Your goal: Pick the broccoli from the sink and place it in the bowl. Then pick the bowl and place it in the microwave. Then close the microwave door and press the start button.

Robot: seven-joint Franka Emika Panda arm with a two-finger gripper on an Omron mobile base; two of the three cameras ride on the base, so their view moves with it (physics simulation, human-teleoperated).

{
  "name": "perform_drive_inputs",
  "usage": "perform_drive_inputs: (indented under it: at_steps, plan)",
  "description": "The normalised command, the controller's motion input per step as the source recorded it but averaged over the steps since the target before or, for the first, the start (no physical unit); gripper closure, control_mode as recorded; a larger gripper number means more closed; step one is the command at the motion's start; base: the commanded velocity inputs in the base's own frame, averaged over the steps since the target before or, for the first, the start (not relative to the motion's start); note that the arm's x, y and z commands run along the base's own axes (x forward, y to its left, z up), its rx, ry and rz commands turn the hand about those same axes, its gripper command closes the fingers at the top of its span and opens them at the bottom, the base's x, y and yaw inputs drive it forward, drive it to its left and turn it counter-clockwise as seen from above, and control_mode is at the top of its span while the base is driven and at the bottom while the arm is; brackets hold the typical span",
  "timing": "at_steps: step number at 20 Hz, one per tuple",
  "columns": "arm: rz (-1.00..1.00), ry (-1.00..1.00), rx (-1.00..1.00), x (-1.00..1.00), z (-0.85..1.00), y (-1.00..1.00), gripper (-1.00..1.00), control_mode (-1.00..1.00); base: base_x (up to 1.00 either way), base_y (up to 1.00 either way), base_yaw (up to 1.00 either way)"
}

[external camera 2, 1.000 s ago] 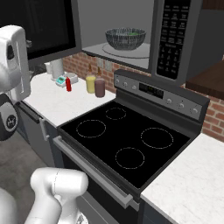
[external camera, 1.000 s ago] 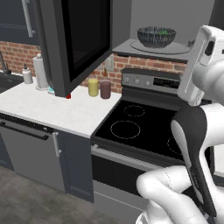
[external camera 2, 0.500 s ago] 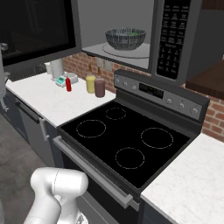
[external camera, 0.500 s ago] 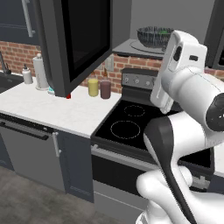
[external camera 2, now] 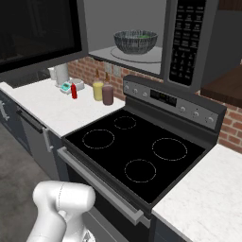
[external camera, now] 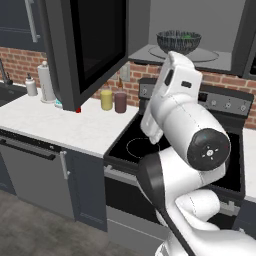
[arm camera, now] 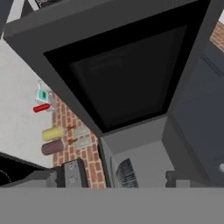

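The bowl (external camera: 178, 41) stands on the glass turntable inside the open microwave (external camera 2: 186, 42), with the green broccoli (external camera 2: 142, 34) lying in it. Its patterned side also shows in the hand view as the bowl (arm camera: 127, 173). The microwave door (external camera: 90, 45) hangs swung out to the left, and its black window shows on the microwave door (arm camera: 122, 74) in the hand view. My gripper (arm camera: 111, 181) is open, its tips wide apart with nothing between them, and it looks up at the door from below and to the side. The sink (external camera: 6, 95) lies at the far left.
The black stove (external camera 2: 137, 151) sits under the microwave. A yellow jar (external camera: 106, 100) and a maroon jar (external camera: 120, 102) stand by the brick wall. A red bottle (external camera 2: 73, 91) and a white bottle (external camera: 46, 82) are on the white counter (external camera: 65, 125).
My arm has swung from the right of the left base view to its middle, in front of the stove, and its upper part has left the right base view. The gripper stays open.
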Motion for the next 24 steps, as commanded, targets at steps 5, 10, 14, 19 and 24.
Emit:
perform_drive_inputs:
  at_steps: [5,10,14,19,24]
  plan:
    - [0.0,0.0,0.04,0.0,-0.19,0.62,-1.0,-1.0,0.0,0.0,0.0]
    - [0.0,0.0,0.0,0.0,-0.32,0.59,-1.0,-1.0,0.0,0.0,0.0]
    - [0.0,0.0,-0.01,-0.02,-0.37,0.58,-1.0,-1.0,0.0,0.0,0.0]
    - [0.0,0.03,-0.03,-0.01,-0.27,0.51,-1.0,-1.0,0.0,0.0,0.0]
    - [0.0,0.03,-0.02,0.03,-0.36,0.52,-1.0,-1.0,0.0,0.0,0.0]
